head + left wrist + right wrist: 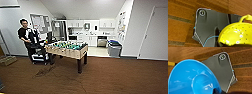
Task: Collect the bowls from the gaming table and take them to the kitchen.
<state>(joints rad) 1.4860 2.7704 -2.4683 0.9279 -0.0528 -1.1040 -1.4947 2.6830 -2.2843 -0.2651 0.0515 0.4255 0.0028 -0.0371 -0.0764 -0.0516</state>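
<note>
Two bowls are in transit: a yellow-green perforated bowl (234, 35) with a loop handle sits close against the left wrist camera, and a blue bowl (193, 78) sits the same way at the right wrist, both over brown striped carpet (179, 28). Each appears carried at its arm's end, and a gripper finger can be made out beside the bowl in each wrist view, but whether either gripper is closed on its bowl cannot be told. Ahead in the head view, the kitchen (92, 31) with white cabinets lies beyond a foosball table (67, 48), with a standing person (28, 37) to its side and a grey bin (114, 48) near the kitchen entrance.

Risks, as judged: a light or rim-only hold could let a bowl tilt or drop during driving or turning; a tight route could clip the foosball table corner, the bin or the person.
</note>
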